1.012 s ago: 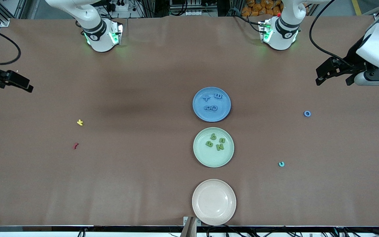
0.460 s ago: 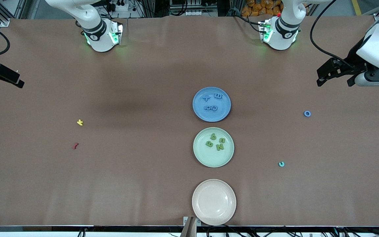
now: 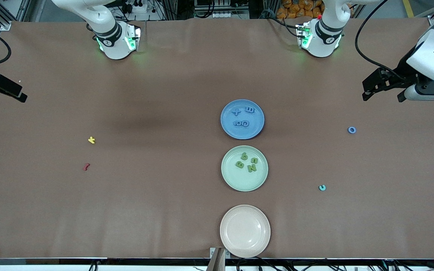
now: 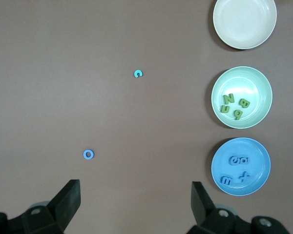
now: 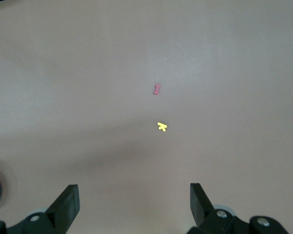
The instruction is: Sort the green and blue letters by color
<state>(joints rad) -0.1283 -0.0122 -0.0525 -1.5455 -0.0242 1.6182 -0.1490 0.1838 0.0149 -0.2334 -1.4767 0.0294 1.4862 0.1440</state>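
Three plates stand in a row down the middle of the brown tabletop (image 3: pixel 164 207): a blue plate (image 3: pixel 226 128) farthest from the front camera, a pale green plate (image 3: pixel 236 182) next, and a cream plate (image 3: pixel 245 231) nearest. The blue letters (image 3: pixel 242 117) lie flat in the blue plate, four pieces in a loose cluster; the green letters (image 3: pixel 248 162) lie in the pale green plate, also four, close together. One blue o (image 3: pixel 352 130) lies alone on the bare tabletop toward the left arm's end, well apart from the plates. A pale turquoise c (image 3: pixel 322 187) lies nearer to the camera than the blue o, at the same end. Toward the right arm's end lie a yellow letter (image 3: pixel 91 140) and, just nearer to the camera, a red letter (image 3: pixel 86 166). The left claw (image 3: pixel 384 88) hangs in the air over the tabletop's left-arm end, its fingers spread wide and holding nothing; its wrist view shows the blue o between the two fingers' lines. The right claw (image 3: pixel 4 88) hangs over the edge at the right arm's end, fingers likewise spread and empty.
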